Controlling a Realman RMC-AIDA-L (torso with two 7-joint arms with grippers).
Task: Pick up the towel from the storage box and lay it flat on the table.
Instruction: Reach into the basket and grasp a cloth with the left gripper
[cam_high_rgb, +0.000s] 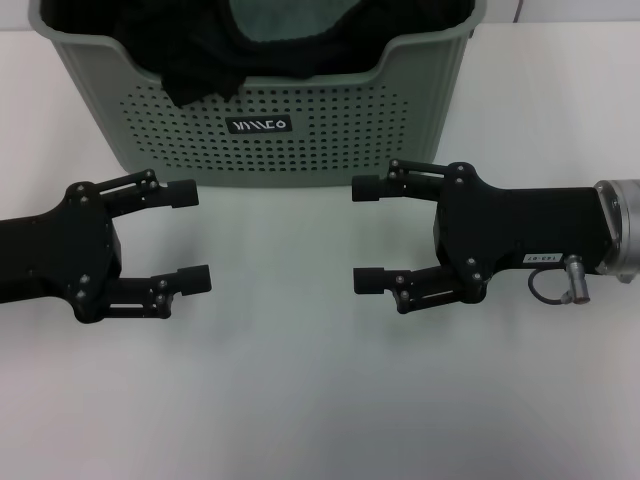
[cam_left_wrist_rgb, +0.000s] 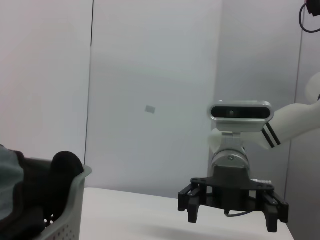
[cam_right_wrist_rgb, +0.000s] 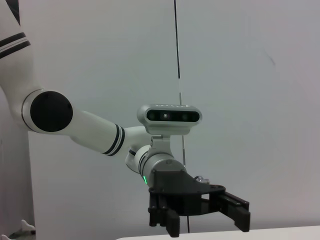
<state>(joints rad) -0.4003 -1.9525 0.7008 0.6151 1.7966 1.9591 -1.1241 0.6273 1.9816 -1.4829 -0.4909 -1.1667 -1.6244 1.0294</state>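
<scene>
Facing each other over the white desk (cam_high_rgb: 320, 400), the left claw (cam_high_rgb: 190, 237) and the right claw (cam_high_rgb: 367, 233) hover in the head view just in front of the storage box (cam_high_rgb: 260, 110), each spread wide and gripping nothing. That mirrored, low pose looks like a ready stance, judged as the start of the task with no reach begun. Inside the storage box lies black fabric (cam_high_rgb: 190, 50) with a grey-teal cloth (cam_high_rgb: 275, 20) behind it; this may be the towel's grey-teal face, but no yellow shows, so I cannot tell.

From the left wrist view, the storage box's rim (cam_left_wrist_rgb: 75, 187) sits near that arm, dark fabric bulging over it, while the right claw (cam_left_wrist_rgb: 232, 216) appears farther off, fingers parted.

From the right wrist view, only the left claw (cam_right_wrist_rgb: 205, 220) shows beyond the desk edge (cam_right_wrist_rgb: 225, 235), equally open and empty.
</scene>
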